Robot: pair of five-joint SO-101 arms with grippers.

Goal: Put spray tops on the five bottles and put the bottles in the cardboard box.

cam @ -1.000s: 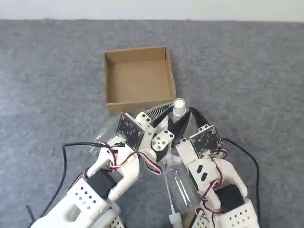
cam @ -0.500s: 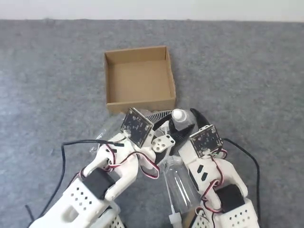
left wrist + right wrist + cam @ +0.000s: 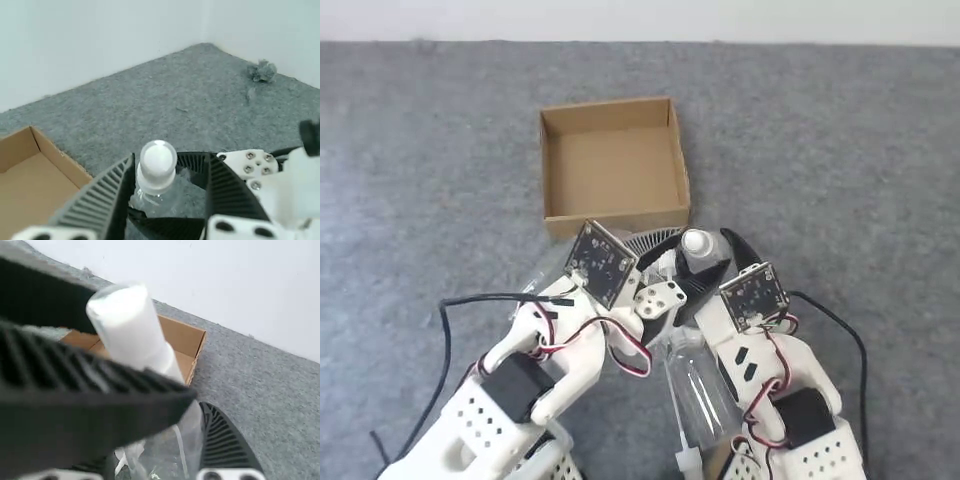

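An upright clear bottle (image 3: 704,268) with a white spray top (image 3: 696,243) is just in front of the cardboard box (image 3: 610,165). My right gripper (image 3: 712,262) is shut on the bottle's neck below the spray top. The left gripper (image 3: 170,162) stands open around the spray top (image 3: 157,160), one ribbed finger (image 3: 117,195) almost touching it and the other finger (image 3: 225,187) clear of it. In the right wrist view the top (image 3: 127,325) rises above a black ribbed finger, with the box (image 3: 187,342) behind it. Nothing lies inside the box.
Another clear bottle (image 3: 698,385) lies on the grey carpet between the two arms, with a loose spray top (image 3: 686,462) near the front edge. More clear plastic (image 3: 542,280) shows beside the left arm. Open carpet lies to the left and right of the box.
The held bottle has come down a little, away from the box. The left gripper has swung closer, and its fingers now stand on either side of the spray top.
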